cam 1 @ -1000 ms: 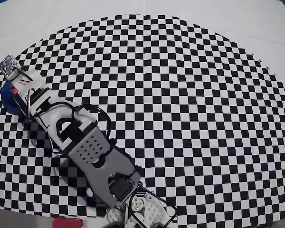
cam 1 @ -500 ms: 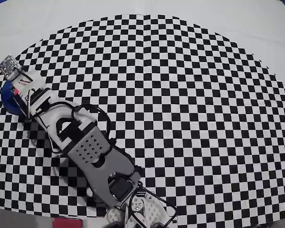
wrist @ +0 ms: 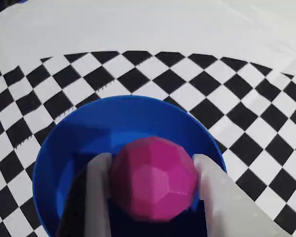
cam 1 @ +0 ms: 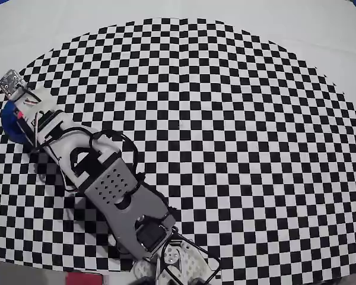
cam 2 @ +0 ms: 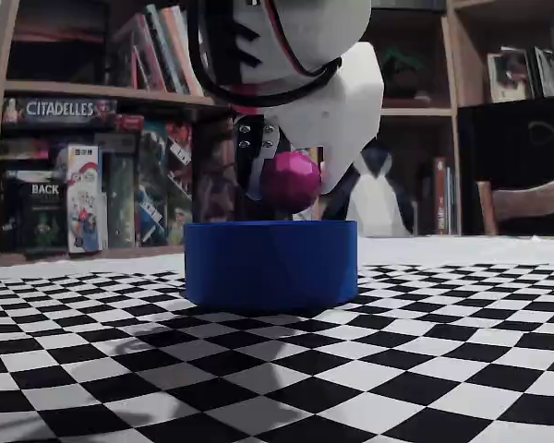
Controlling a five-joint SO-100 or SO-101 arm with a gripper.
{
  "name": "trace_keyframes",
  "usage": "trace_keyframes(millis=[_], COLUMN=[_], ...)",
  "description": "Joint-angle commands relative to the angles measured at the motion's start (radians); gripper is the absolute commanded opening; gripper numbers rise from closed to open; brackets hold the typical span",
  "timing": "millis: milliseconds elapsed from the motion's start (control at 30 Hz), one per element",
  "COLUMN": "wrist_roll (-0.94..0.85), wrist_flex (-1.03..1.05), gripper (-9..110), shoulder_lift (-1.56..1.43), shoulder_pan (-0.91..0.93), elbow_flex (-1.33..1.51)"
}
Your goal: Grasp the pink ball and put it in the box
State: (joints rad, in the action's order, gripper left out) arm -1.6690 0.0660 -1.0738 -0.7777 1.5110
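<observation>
In the wrist view the faceted pink ball [wrist: 153,177] sits between my two white fingers [wrist: 97,197], and my gripper [wrist: 152,163] is shut on it. Right below it lies the open mouth of the box [wrist: 123,106], a round blue container. The fixed view shows the pink ball [cam 2: 291,181] held just above the rim of the box [cam 2: 270,263], clear of it. From overhead the arm reaches to the far left, and its wrist covers most of the box [cam 1: 8,122]. The ball is hidden there.
The box stands near the left edge of the checkered mat [cam 1: 237,148], with plain white tabletop [wrist: 163,24] beyond. A pink-red block [cam 1: 83,278] lies at the bottom edge beside the arm's base [cam 1: 175,261]. Bookshelves [cam 2: 83,138] stand behind the table.
</observation>
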Motion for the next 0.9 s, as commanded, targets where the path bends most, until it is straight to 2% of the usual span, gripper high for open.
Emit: trace_keyframes(millis=[0, 67, 133, 467, 867], wrist_roll=[-0.006, -0.006, 0.0, 0.017, 0.353], wrist_flex=[0.003, 0.003, 0.0, -0.005, -0.044], gripper=[12, 22, 26, 28, 28], shoulder_lift=[-0.008, -0.008, -0.006, -0.023, -0.213], shoulder_pan=[0.0, 0.002, 0.002, 0.005, 0.067], elbow_flex=[-0.049, -0.049, -0.049, -0.041, 0.015])
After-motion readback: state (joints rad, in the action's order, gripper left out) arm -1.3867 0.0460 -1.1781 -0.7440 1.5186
